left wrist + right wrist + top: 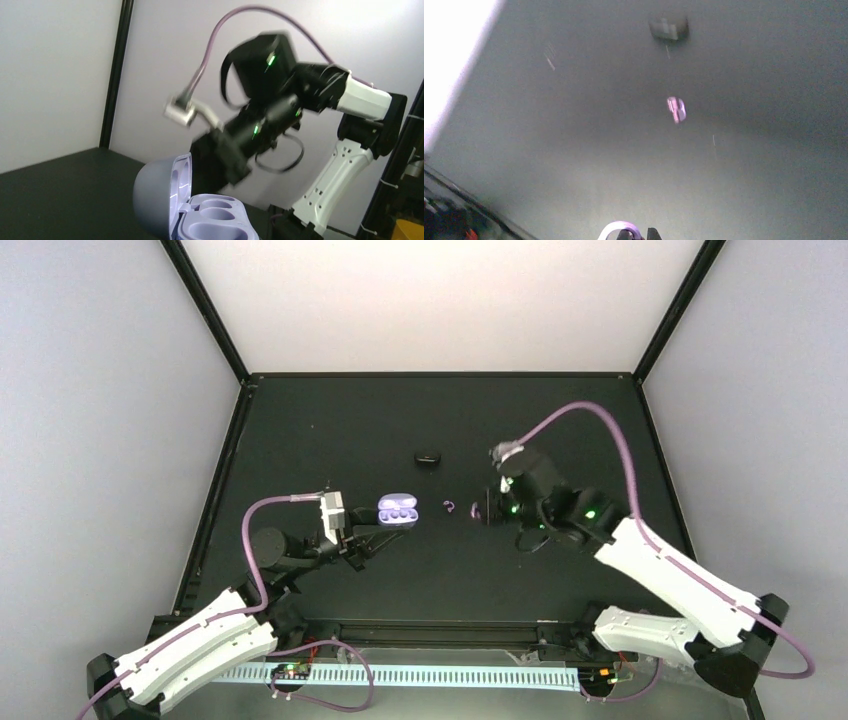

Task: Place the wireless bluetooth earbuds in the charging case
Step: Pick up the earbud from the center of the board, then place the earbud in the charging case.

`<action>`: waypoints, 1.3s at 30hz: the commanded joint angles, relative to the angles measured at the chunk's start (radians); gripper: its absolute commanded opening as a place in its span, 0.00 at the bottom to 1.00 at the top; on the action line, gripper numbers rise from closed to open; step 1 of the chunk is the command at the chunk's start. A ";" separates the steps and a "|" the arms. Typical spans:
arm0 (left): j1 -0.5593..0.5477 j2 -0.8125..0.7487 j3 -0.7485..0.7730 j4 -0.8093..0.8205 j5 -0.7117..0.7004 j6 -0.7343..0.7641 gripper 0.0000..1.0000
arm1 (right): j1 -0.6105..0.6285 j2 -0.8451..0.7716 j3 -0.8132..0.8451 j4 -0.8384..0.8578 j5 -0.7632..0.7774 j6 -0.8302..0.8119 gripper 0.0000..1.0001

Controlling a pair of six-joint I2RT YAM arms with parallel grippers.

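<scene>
— Locating the charging case (397, 511), a small pale lavender clamshell of glossy plastic?
— Held open in the left end effector above the black tabletop (330, 430), left of centre. Seen from the left wrist camera with lid raised at the left and several round wells facing up.
— Placing the left end effector (385, 530)?
— Reaches in from the near left, with tips at the near edge of the case, clamped on it, faint against the dark surface from above, out of frame at the wrist.
— Placing the right end effector (486, 508)?
— Hangs low over the tabletop right of centre, pointed toward the case and well apart from it. Appears blurred from the left wrist camera, beyond the raised lid. Cannot tell whether apart or together.
— Finding a wireless earbud (450, 507), a tiny rounded nub, pinkish-lavender in these views?
— Rests on the tabletop between case and right end effector, nearer the latter, touching neither. Shows as a blurred smear from the right wrist camera.
— Noting the small black oval piece (428, 458)?
— Lies farther back on the tabletop, apart from case and nub alike.
</scene>
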 commanded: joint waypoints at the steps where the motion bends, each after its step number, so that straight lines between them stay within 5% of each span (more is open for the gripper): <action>1: -0.007 0.034 0.010 0.168 -0.049 0.027 0.01 | 0.030 -0.022 0.254 -0.044 0.217 -0.143 0.01; 6: -0.006 0.106 0.016 0.294 -0.058 0.048 0.02 | 0.146 0.006 0.416 0.013 0.341 -0.236 0.01; 19: -0.007 0.169 0.023 0.431 -0.080 0.157 0.01 | 0.408 0.049 0.433 0.309 0.507 -0.407 0.01; 39: -0.013 0.148 0.024 0.403 -0.164 0.179 0.01 | 0.487 0.186 0.502 0.374 0.550 -0.400 0.01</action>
